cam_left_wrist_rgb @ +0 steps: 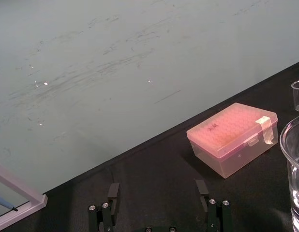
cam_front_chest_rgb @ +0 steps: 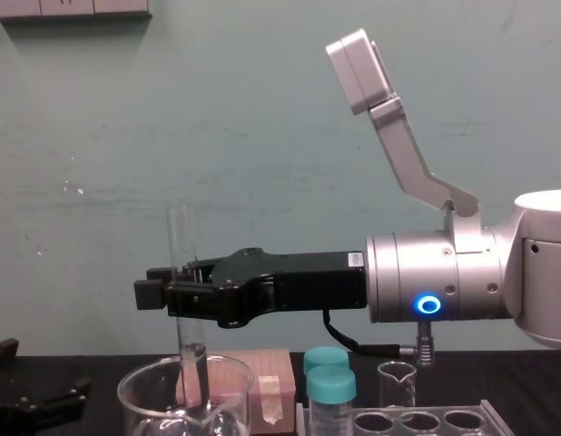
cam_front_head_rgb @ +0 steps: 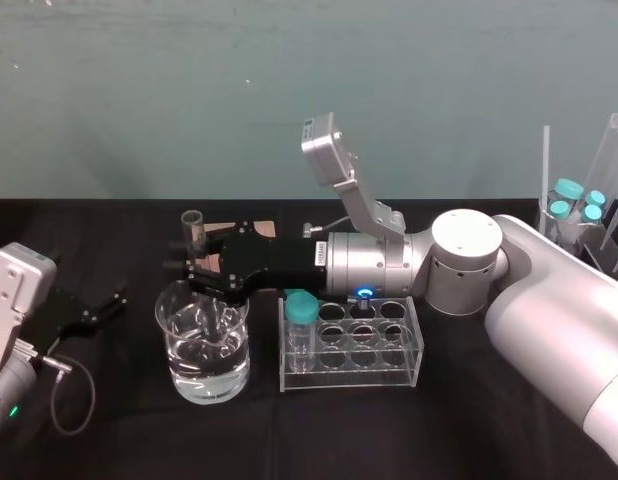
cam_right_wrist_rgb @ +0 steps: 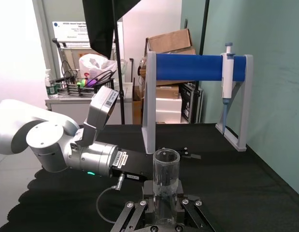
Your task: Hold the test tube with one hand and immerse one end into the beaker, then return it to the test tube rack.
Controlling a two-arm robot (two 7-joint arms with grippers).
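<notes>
Right arm, big white-and-silver links, reaches in level across the black cloth table, wrist horizontal, blue ring light lit, angular silver camera mount sticking up off the wrist. Right gripper – black, two fingers – is clamped on the test tube about mid-length, tube upright, open top above the fingers. Left arm parked well apart past the right gripper's fingertips, low on the table; left gripper has its fingers spread, nothing between them. Beaker sits directly under the right gripper: wide clear glass, spouted rim, part-filled with clear liquid. The tube's rounded lower end hangs down inside it, reaching about the liquid surface – how deep, cannot tell. Test tube rack stands under the right wrist, just beside the beaker: pale clear plastic, rows of round holes in the top plate. Pink box, translucent plastic with a taped lid, lies beyond the gripper, behind the beaker. Short vial with turquoise cap stands in the rack hole nearest the beaker. Small narrow clear beaker sits below the wrist, behind the rack.
</notes>
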